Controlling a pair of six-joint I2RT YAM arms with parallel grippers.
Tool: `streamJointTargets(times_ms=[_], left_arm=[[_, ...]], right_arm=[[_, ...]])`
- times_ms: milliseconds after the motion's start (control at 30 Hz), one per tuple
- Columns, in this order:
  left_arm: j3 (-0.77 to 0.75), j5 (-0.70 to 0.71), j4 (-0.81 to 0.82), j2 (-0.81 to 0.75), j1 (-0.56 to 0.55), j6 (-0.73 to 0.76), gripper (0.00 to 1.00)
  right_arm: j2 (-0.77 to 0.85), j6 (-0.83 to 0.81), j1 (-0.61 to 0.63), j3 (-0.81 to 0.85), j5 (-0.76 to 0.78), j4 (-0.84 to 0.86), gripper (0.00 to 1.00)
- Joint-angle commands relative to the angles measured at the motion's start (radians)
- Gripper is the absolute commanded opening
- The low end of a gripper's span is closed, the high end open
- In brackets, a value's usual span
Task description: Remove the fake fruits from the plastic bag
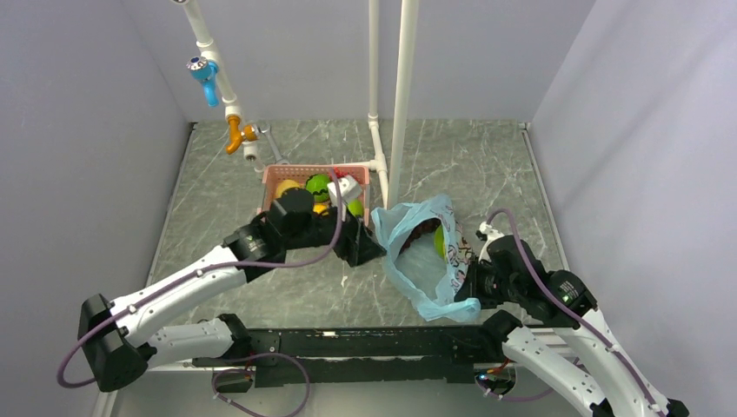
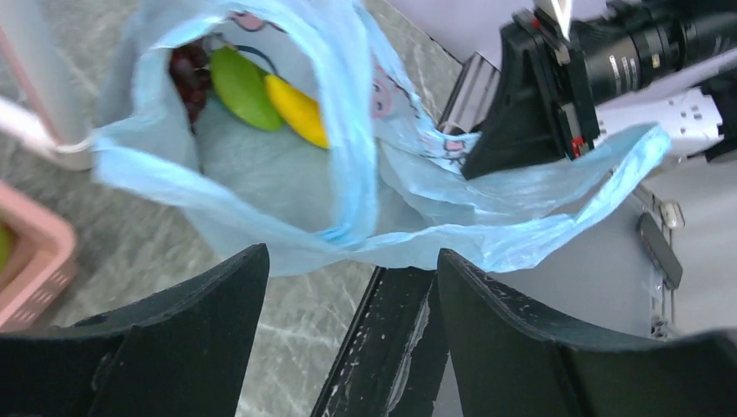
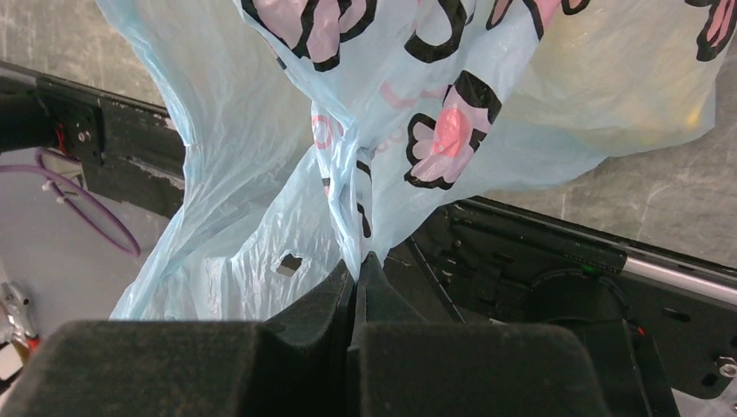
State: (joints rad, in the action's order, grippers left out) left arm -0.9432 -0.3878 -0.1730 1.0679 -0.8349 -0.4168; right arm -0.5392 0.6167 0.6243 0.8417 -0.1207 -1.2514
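Note:
The light-blue plastic bag (image 1: 423, 261) lies right of centre with its mouth facing my left gripper (image 1: 372, 249). Inside it I see a green fruit (image 2: 242, 88), a yellow fruit (image 2: 296, 109) and dark purple grapes (image 2: 185, 73). My left gripper (image 2: 350, 258) is open just in front of the bag's rim (image 2: 346, 165), nothing between its fingers. My right gripper (image 3: 356, 266) is shut on a gathered fold of the plastic bag (image 3: 395, 104), holding up its near right side (image 1: 468, 282). A yellow fruit (image 1: 287, 187), a striped green watermelon (image 1: 317, 185) and a green fruit (image 1: 355, 207) lie in the pink basket (image 1: 291, 170).
The pink lattice basket (image 2: 39, 256) stands just left of the bag, behind my left wrist. White pipes (image 1: 401, 95) rise right behind the bag, with a blue and orange fitting (image 1: 209, 78) at the back left. The black base rail (image 1: 348, 343) runs along the near edge.

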Motion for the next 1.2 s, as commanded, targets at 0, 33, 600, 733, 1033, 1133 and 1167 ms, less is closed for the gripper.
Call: streamJointTargets(times_ms=[0,33,600,733,1033,1133,1167], left_arm=[[0.032,0.094,0.214,0.052,-0.127,0.04,0.75],[0.025,0.14,0.222,0.09,-0.159,0.066,0.73],[-0.157,0.456,0.368,0.55,-0.3,0.166,0.56],[-0.231,0.449,0.307,0.624,-0.309,0.138,0.57],[-0.341,0.456,0.274,0.764,-0.306,0.073,0.6],[-0.363,0.477,0.278,0.793,-0.305,0.056,0.62],[-0.366,0.489,0.282,0.8,-0.304,0.048,0.62]], right_arm=[[0.035,0.045,0.004,-0.002,0.041,0.031,0.0],[0.054,0.053,0.005,-0.001,0.046,0.052,0.0],[0.094,0.014,0.004,0.105,0.199,0.088,0.0],[0.121,0.017,0.004,0.097,0.197,0.083,0.0],[0.065,0.118,0.005,0.047,0.113,-0.084,0.0],[0.067,0.159,0.005,0.023,0.096,-0.16,0.0],[0.073,0.177,0.005,0.022,0.084,-0.17,0.0]])
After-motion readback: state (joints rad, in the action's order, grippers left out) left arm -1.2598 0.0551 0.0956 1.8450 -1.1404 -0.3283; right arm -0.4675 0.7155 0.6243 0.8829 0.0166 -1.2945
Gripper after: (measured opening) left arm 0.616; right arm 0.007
